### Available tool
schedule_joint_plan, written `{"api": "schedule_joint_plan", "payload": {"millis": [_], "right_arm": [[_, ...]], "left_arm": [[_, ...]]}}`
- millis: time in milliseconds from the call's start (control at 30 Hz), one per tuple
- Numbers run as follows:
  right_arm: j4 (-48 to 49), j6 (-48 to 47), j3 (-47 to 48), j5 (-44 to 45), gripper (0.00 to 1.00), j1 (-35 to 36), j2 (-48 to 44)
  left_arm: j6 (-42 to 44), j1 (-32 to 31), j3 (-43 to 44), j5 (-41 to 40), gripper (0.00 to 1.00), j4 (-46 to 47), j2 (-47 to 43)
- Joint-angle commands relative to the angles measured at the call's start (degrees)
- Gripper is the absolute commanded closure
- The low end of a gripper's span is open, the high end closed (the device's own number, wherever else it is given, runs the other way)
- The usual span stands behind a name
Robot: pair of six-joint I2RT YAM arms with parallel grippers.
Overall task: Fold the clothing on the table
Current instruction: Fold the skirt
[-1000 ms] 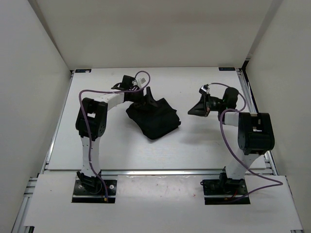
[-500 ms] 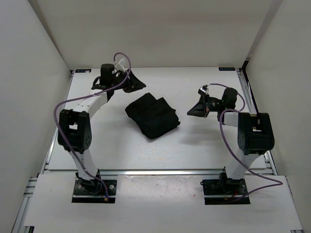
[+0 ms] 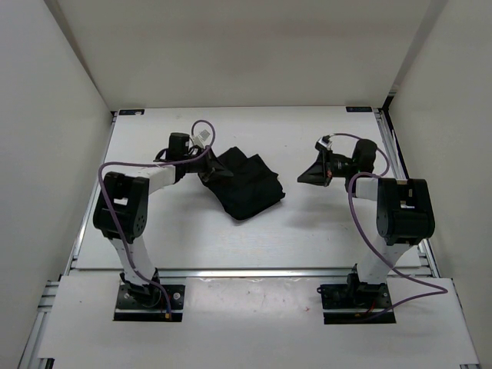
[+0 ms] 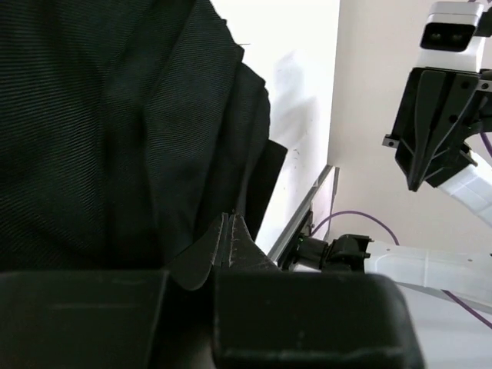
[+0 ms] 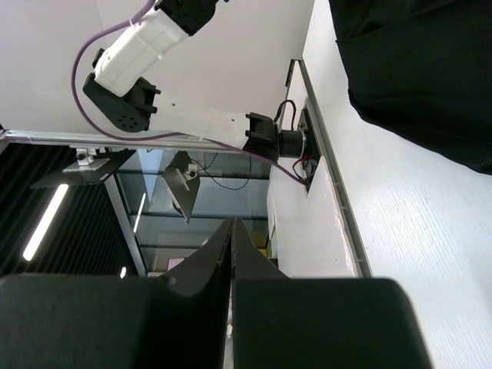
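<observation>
White tabletop with metal rails along its edges: the table [image 3: 307, 231] has both arm bases at its near edge. Past them, about midway across, lies the clothing [image 3: 246, 188]. It is a black, wrinkled heap bunched into a rough wedge, its point toward the bases. The left gripper [image 3: 214, 167] sits low at the garment's far-left edge, over the fabric. In the left wrist view its fingertips meet with no gap and dark cloth fills the frame just behind them. Whether a fold is caught between them cannot be told. The right gripper [image 3: 311, 175] hangs to the right of the clothing, apart from it, jaws pressed together on nothing and pointing toward the garment. Beyond both, the table runs to the far wall.
</observation>
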Motion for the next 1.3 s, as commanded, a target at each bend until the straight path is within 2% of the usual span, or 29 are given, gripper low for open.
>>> {"api": "schedule_joint_plan", "payload": {"millis": [0,100,367,500,567,600,633,667,700,733,767,900,1067,1167,1267], "right_arm": [[-0.2,-1.3,0.5,-10.5,1.00,-0.3,-2.2],[-1.3,-2.4,0.6,-10.9,1.00,-2.5,-2.7],[-2.7,-2.9,-2.1,-10.5,1.00,-2.3,-4.6],[-3.1,-3.0,-2.0,-10.9,1.00,-1.7,-4.3],[-3.2,-3.4,-1.2,-10.9,1.00,-2.0,-4.4],[-2.6,-3.7,-0.7,-10.8,1.00,-2.0,-4.2],[-2.6,-3.6,-0.2,-10.6,1.00,-2.1,-4.1],[-2.7,-3.9,-0.1,-10.8,1.00,-2.3,-4.1],[-2.6,-4.0,0.3,-10.9,1.00,-2.6,-4.2],[-2.9,-4.0,0.3,-10.9,1.00,-3.1,-3.5],[-2.6,-3.9,0.0,-10.8,1.00,-3.6,-4.0],[-1.2,-2.8,1.1,-10.8,0.99,-4.8,-3.3],[0.4,-1.7,2.8,-10.8,1.00,-3.6,-3.8],[3.1,-0.5,0.7,-10.7,1.00,-3.5,-6.7],[8.4,4.7,-2.8,-10.7,1.00,-5.2,-8.6]], "left_arm": [[1.5,0.0,-1.1,1.4,1.00,1.9,-0.2],[3.1,0.1,-1.9,0.5,1.00,2.1,2.9],[4.5,-1.2,0.7,-0.8,1.00,2.4,13.0],[3.8,-1.2,1.2,-1.4,1.00,2.8,13.1],[4.2,-0.4,1.6,-2.3,1.00,2.2,9.7],[4.5,-0.6,2.0,-3.9,0.94,1.4,8.9],[4.9,0.0,2.6,-4.5,0.80,0.7,7.0],[5.1,0.2,3.5,-5.5,0.73,-0.4,4.2],[4.9,0.2,4.2,-6.3,0.53,-0.8,1.8],[4.1,0.6,4.4,-7.0,0.13,-1.1,0.4],[2.6,1.4,4.2,-7.7,0.01,-0.1,-2.8],[0.0,2.9,2.3,-9.8,0.02,0.8,-13.2],[7.2,3.0,5.0,-16.3,0.01,-18.3,-21.5],[10.3,3.6,2.5,-20.5,0.01,-25.1,-26.6],[11.6,5.6,-1.3,-23.1,0.01,-29.4,-32.3]]}}
